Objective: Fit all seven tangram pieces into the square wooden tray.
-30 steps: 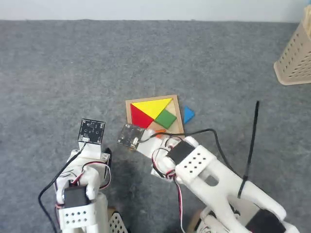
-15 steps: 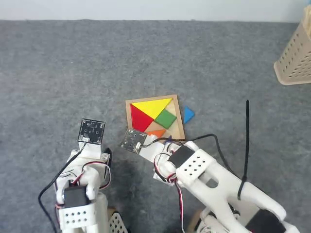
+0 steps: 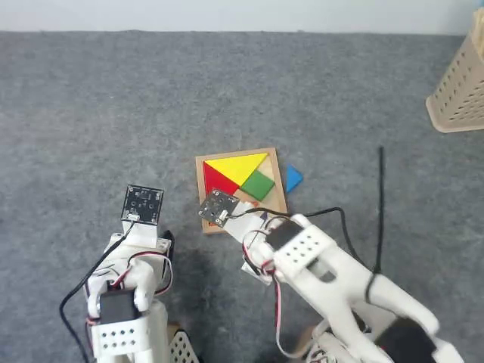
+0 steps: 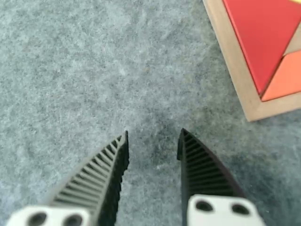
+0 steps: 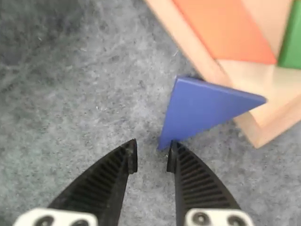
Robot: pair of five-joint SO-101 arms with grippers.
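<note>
The square wooden tray (image 3: pixel 200 171) lies mid-table holding a yellow triangle (image 3: pixel 238 166), a red triangle (image 3: pixel 215 182) and a green square (image 3: pixel 259 184). In the right wrist view an orange piece (image 5: pixel 225 26) also sits in the tray (image 5: pixel 188 42), and a dark blue triangle (image 5: pixel 202 106) rests tilted over its rim, partly on the carpet. My right gripper (image 5: pixel 151 153) is open a little, with the triangle's corner just beside one fingertip. A light blue piece (image 3: pixel 293 178) lies outside the tray. My left gripper (image 4: pixel 153 136) hangs open over bare carpet near the tray's corner (image 4: pixel 235 70).
A beige perforated basket (image 3: pixel 461 83) stands at the far right edge. A black cable (image 3: pixel 380 204) runs up from the right arm. Grey carpet covers the table all round.
The right arm's wrist has shifted toward the tray and now covers its near edge and the orange piece in the high view. The left arm has stayed put.
</note>
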